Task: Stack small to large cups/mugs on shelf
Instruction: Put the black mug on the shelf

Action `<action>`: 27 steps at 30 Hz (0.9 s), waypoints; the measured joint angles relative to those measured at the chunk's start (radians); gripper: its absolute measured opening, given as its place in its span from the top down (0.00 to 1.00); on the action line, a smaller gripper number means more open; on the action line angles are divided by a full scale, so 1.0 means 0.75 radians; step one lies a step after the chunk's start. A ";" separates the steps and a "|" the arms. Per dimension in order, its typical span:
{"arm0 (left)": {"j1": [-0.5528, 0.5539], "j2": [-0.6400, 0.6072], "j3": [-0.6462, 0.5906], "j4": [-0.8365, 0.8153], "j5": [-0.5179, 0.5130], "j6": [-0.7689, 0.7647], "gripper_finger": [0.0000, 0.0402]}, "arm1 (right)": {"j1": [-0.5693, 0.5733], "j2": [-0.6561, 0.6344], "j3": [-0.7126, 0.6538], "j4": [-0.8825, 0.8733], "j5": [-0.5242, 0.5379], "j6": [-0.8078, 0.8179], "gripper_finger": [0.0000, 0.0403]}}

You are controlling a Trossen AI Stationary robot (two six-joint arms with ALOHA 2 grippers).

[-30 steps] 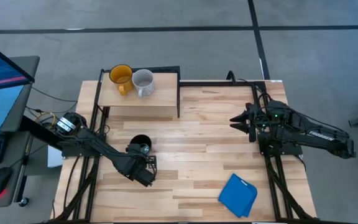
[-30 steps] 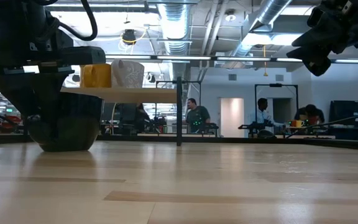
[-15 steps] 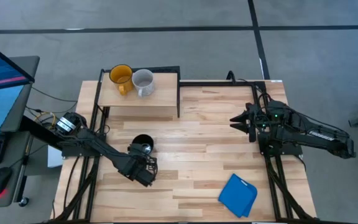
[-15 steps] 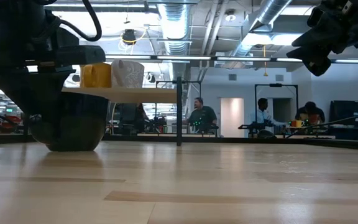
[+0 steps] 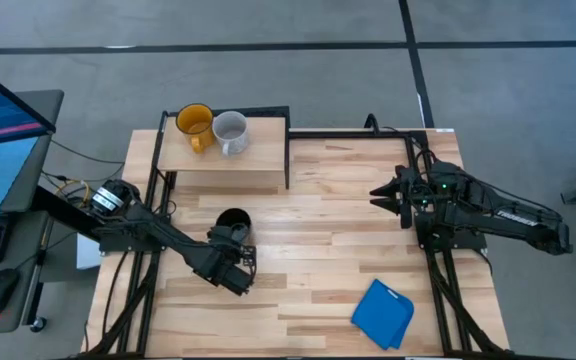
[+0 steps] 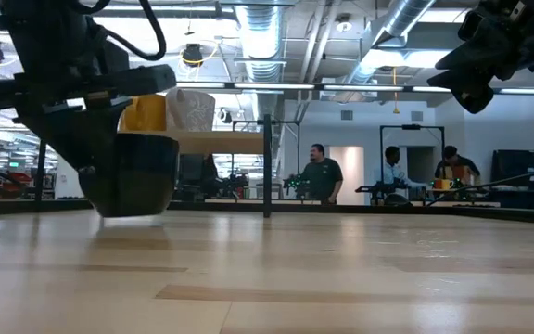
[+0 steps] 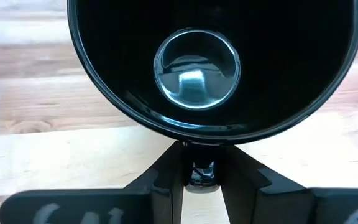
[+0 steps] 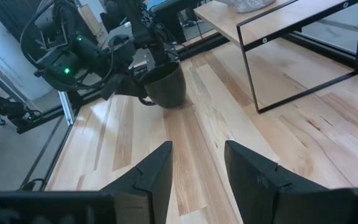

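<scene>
The glossy black mug (image 5: 232, 219) is in my left gripper (image 5: 230, 238), in front of the shelf; the left wrist view looks into its mouth (image 7: 197, 62). In the low view the black mug (image 6: 137, 176) is tilted, just above the tabletop. The yellow-orange mug (image 5: 194, 124) and the pale grey-white mug (image 5: 230, 131) stand side by side on the light-wood shelf (image 5: 223, 165) at the table's far left. My right gripper (image 5: 376, 192) is open, raised over the table's right side, away from all mugs. My left gripper (image 7: 201, 169) is shut on the black mug's handle (image 7: 201, 173), pinched between the two fingers. They come at it from the table's near side, slanting down. The mug is tilted, its base a little off the table.
A blue folded cloth (image 5: 383, 313) lies near the table's near right corner. The shelf's black metal frame legs (image 8: 253, 68) stand on the slatted tabletop. The shelf's right third (image 5: 268, 150) is bare. People stand in the room beyond the table.
My left gripper, shut on the black mug, has risen a little and moved toward the table's far edge and slightly right. The mug has come off the table and tipped.
</scene>
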 joint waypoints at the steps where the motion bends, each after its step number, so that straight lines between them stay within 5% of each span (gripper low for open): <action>1: 0.000 0.000 0.013 -0.014 -0.015 -0.003 0.84 | 0.000 0.000 0.000 0.000 0.000 0.000 0.58; 13: 0.012 -0.011 0.429 -0.471 -0.282 0.073 0.84 | 0.000 0.000 0.000 -0.001 0.000 -0.001 0.58; 18: 0.092 -0.012 0.628 -0.665 -0.263 0.174 0.84 | 0.000 0.000 0.000 -0.001 0.000 -0.001 0.58; 27: 0.330 -0.010 0.768 -0.644 -0.209 0.468 0.84 | 0.000 0.000 0.000 -0.001 -0.046 -0.002 0.58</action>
